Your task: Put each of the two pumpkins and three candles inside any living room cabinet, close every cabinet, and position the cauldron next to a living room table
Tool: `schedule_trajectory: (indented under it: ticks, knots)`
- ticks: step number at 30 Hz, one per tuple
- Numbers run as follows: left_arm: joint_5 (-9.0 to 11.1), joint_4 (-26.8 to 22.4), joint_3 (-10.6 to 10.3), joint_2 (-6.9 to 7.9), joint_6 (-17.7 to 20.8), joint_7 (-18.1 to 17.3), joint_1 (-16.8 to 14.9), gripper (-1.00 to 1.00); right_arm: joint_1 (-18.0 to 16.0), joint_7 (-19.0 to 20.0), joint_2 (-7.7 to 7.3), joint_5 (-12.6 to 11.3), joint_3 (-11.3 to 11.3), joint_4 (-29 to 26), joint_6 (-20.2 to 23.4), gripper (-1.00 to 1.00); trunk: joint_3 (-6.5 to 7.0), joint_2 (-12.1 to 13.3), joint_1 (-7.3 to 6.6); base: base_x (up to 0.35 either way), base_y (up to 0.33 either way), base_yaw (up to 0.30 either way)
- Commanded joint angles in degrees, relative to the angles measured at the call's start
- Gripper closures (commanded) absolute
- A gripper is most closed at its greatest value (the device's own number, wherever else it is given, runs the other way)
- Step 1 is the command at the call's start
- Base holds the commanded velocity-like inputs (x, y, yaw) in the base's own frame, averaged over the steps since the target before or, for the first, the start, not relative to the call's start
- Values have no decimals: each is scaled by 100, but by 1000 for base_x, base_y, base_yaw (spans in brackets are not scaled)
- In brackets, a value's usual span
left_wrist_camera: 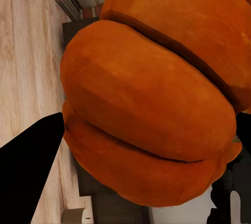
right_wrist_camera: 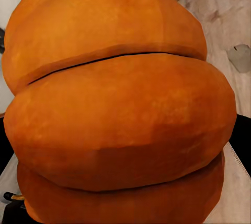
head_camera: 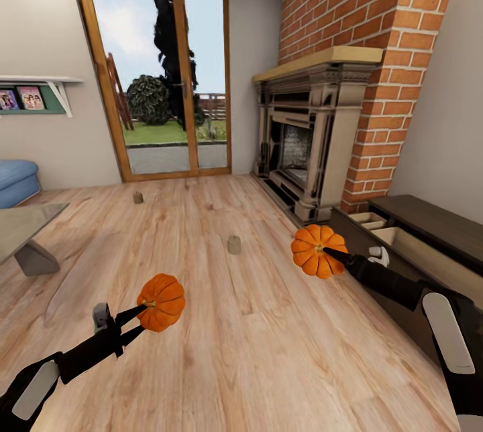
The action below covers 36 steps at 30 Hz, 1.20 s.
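Left pincer (head_camera: 139,322) clamps one pumpkin (head_camera: 162,302) above the wooden floor (head_camera: 255,351); right pincer (head_camera: 329,253) grips the other pumpkin (head_camera: 318,250) beside the open cabinet (head_camera: 429,231). Two candles (head_camera: 233,245) (head_camera: 137,197) stand on the floor.

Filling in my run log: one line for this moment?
left gripper: shut on left pumpkin | right gripper: shut on right pumpkin | cabinet: open

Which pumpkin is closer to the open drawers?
The pumpkin in the right gripper. It hangs just beside the open cabinet drawers; the other pumpkin is out over the floor.
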Motion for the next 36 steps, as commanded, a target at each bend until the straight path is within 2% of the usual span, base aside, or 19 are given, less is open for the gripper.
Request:
schedule_trajectory:
  ticks: [1, 25, 36]
  knots:
    - [66, -1, 9, 0, 61, -13, -4, 100, -6, 29, 1, -57, -9, -5, 44, 100, -5, -3, 2, 334, 8, 0]
    - [64, 0, 9, -8, 61, -8, -6, 100, -6, 32, 1, -57, -9, 2, 44, 100, -5, -3, 2, 336, 1, -1]
    - [60, 0, 7, -6, 61, -7, -4, 100, -6, 29, 1, -57, -9, 6, 44, 100, -5, -3, 2, 336, 0, -232]
